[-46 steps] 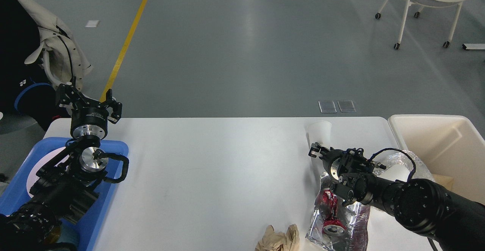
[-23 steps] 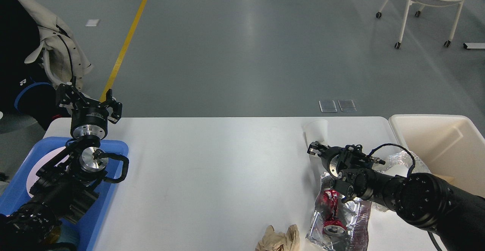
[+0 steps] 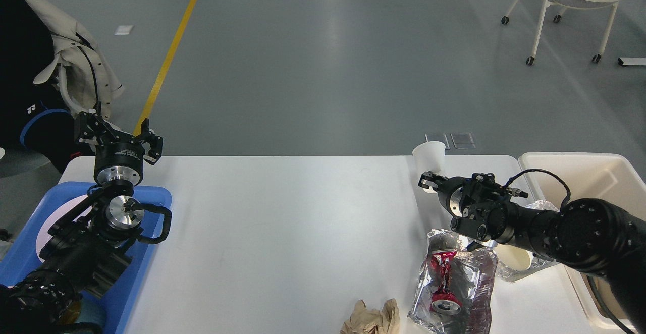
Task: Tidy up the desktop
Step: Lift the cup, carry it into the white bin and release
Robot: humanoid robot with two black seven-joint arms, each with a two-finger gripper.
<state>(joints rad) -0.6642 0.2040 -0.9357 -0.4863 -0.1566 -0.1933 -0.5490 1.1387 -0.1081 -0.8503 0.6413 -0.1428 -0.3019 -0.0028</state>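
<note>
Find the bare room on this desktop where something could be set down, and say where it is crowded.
The desktop is bare across its wide middle, between the blue tray on the left and the foil bag on the right. The right end is crowded: white cup, foil bag, crumpled brown paper and the right gripper.

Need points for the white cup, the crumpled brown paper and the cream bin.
white cup (image 3: 429, 153), head view, on its upper side wall below the rim.
crumpled brown paper (image 3: 371, 319), head view, middle of the wad.
cream bin (image 3: 570, 156), head view, on its far rim.
</note>
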